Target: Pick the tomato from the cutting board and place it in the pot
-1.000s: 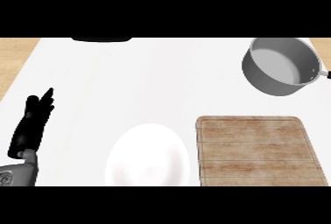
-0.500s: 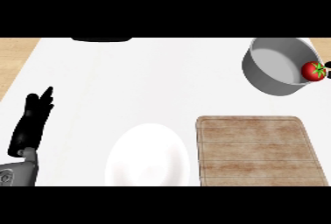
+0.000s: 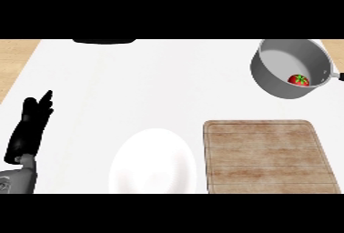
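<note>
Head view, looking steeply down on the white bench (image 3: 134,77).

Tomato (image 3: 299,80): red with a green top, lying inside the grey pot (image 3: 290,68), low against the near-right inner wall. Half a second ago it showed at the pot's right rim, by the handle; a second ago it was not in view at all. So it has gone over the rim and come down to the pot floor within that span.

Cutting board (image 3: 265,157): wooden, lower right of the bench, nothing on it. It sits well apart from the pot, which is at the upper right with its short dark handle (image 3: 336,76) pointing right.

Left robot hand (image 3: 30,125): at the left edge, fingers straight and apart, pointing up the bench, holding nothing. It is resting, and its pose matches both earlier frames. Grey forearm comes in from the lower left corner.

Right robot hand: not in view now, so its state goes unrecorded. Half a second ago its black fingertips showed at the right edge, by the tomato.

Other items: a white plate (image 3: 153,161) between the left hand and the board, bare; a dark object (image 3: 104,41) at the far edge, cut off by the frame, not identifiable.

Judgement: with the tomato off the board and inside the pot, the task looks complete. Nothing further seems called for beyond the tomato settling where it lies.
</note>
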`<move>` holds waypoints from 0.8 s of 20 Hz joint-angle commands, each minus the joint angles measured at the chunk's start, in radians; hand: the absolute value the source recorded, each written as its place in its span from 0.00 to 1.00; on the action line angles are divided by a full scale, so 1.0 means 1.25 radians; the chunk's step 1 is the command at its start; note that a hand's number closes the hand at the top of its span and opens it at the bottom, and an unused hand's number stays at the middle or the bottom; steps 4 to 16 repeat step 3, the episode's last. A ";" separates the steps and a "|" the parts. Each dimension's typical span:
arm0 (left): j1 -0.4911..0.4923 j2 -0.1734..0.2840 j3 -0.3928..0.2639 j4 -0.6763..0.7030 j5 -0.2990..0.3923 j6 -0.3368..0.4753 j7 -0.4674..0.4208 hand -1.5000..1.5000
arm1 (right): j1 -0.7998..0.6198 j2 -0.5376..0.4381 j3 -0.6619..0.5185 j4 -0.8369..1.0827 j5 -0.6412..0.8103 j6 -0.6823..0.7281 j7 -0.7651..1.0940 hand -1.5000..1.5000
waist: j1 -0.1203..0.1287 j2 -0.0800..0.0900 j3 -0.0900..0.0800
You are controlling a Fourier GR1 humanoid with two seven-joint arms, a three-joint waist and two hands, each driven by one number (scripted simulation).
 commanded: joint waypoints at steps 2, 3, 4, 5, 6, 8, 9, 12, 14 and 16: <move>0.008 0.024 0.015 -0.017 0.012 -0.025 0.011 0.50 | 0.007 -0.078 -0.088 0.074 -0.062 -0.010 -0.040 0.00 | 0.003 0.000 0.000; 0.026 -0.023 -0.015 -0.003 -0.009 0.006 -0.027 0.50 | 0.008 -0.099 -0.101 0.097 -0.062 -0.026 -0.068 0.00 | 0.008 0.004 0.001; 0.026 -0.023 -0.015 -0.003 -0.009 0.006 -0.027 0.50 | 0.008 -0.099 -0.101 0.097 -0.062 -0.026 -0.068 0.00 | 0.008 0.004 0.001; 0.026 -0.023 -0.015 -0.003 -0.009 0.006 -0.027 0.50 | 0.008 -0.099 -0.101 0.097 -0.062 -0.026 -0.068 0.00 | 0.008 0.004 0.001; 0.026 -0.023 -0.015 -0.003 -0.009 0.006 -0.027 0.50 | 0.008 -0.099 -0.101 0.097 -0.062 -0.026 -0.068 0.00 | 0.008 0.004 0.001; 0.026 -0.023 -0.015 -0.003 -0.009 0.006 -0.027 0.50 | 0.008 -0.099 -0.101 0.097 -0.062 -0.026 -0.068 0.00 | 0.008 0.004 0.001; 0.026 -0.023 -0.015 -0.003 -0.009 0.006 -0.027 0.50 | 0.008 -0.099 -0.101 0.097 -0.062 -0.026 -0.068 0.00 | 0.008 0.004 0.001; 0.026 -0.023 -0.015 -0.003 -0.009 0.006 -0.027 0.50 | 0.008 -0.099 -0.101 0.097 -0.062 -0.026 -0.068 0.00 | 0.008 0.004 0.001; 0.026 -0.023 -0.015 -0.003 -0.009 0.006 -0.027 0.50 | 0.008 -0.099 -0.101 0.097 -0.062 -0.026 -0.068 0.00 | 0.008 0.004 0.001; 0.026 -0.023 -0.015 -0.003 -0.009 0.006 -0.027 0.50 | 0.008 -0.099 -0.101 0.097 -0.062 -0.026 -0.068 0.00 | 0.008 0.004 0.001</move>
